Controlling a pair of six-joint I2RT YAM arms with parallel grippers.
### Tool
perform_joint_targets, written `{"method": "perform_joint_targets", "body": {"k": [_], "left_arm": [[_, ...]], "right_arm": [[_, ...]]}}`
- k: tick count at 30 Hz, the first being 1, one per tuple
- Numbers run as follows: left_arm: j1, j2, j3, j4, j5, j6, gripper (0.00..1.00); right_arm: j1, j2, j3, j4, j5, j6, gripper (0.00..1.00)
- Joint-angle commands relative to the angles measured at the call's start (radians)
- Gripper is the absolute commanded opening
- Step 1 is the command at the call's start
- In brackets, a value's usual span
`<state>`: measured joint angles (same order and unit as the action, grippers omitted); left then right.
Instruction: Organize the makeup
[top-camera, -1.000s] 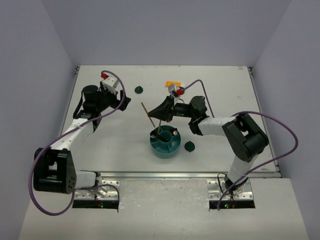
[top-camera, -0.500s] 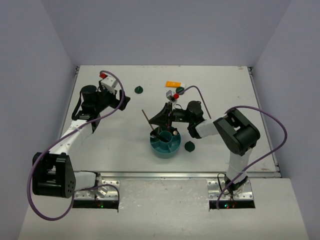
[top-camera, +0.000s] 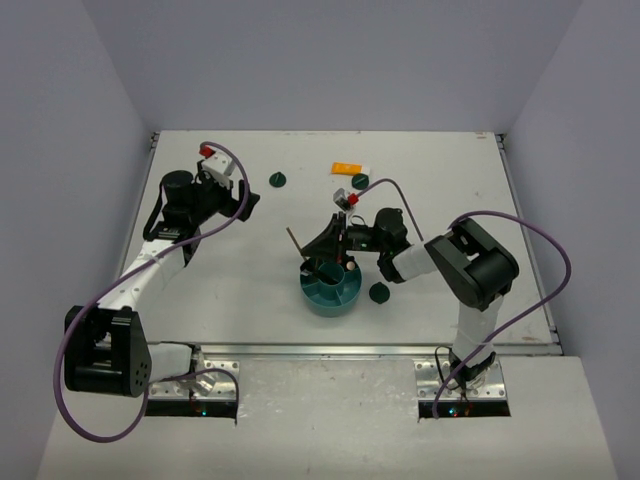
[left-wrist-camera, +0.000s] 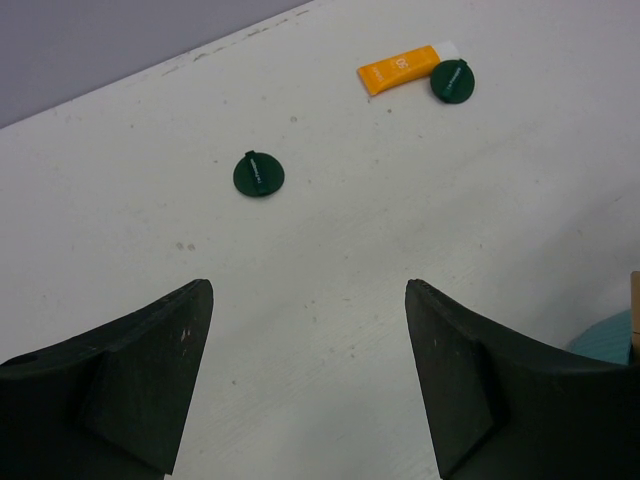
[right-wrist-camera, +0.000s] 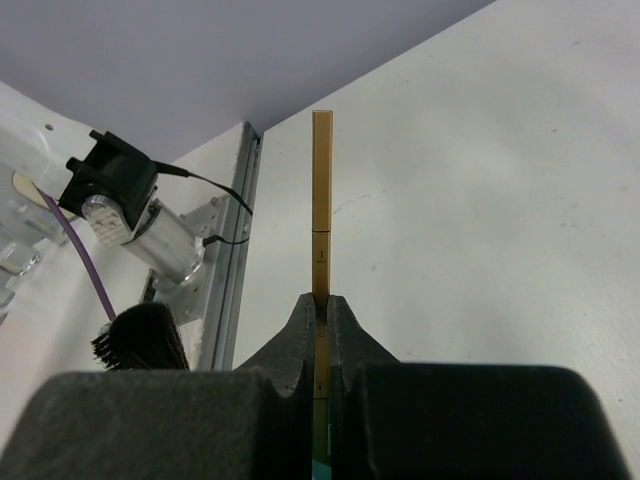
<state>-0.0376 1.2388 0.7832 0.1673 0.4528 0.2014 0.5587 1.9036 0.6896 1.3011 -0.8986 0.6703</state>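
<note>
Right claw pinches a tan pencil at the teal bowl holding a black brush.

You're looking at a white table carrying a teal bowl, dark green compacts and an orange-and-white packet — the black right end effector is showing a tan-gold pencil.

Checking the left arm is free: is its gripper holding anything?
No, the left gripper stands open, with only bare table showing between its jaws.
</note>
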Motion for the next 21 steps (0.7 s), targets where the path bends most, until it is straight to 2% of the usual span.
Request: {"method": "perform_joint_targets", "body": {"k": [1,11,14,16,21], "left_arm": [[0.01,-0.032,-0.004,0.018,0.001,0.004,0.76],[0.01,-0.033,-0.002,0.011,0.0,0.006,0.76],[0.01,-0.034,-0.001,0.011,0.001,0.006,0.76],[0.01,-0.033,-0.002,0.01,0.0,0.006,0.76],[0.01,-0.035,-0.004,0.009,0.001,0.006,0.76]], "right_arm": [[0.004,0.027,-0.01,0.244,0.0,-0.003,0.0],[0.004,0.061,-0.008,0.283,-0.003,0.015,0.01],[0.003,0.06,-0.008,0.282,-0.003,0.019,0.1],[0.003,0.06,-0.008,0.283,-0.001,0.022,0.21],[-0.005,0.057,-0.004,0.282,0.0,0.034,0.34]]}}
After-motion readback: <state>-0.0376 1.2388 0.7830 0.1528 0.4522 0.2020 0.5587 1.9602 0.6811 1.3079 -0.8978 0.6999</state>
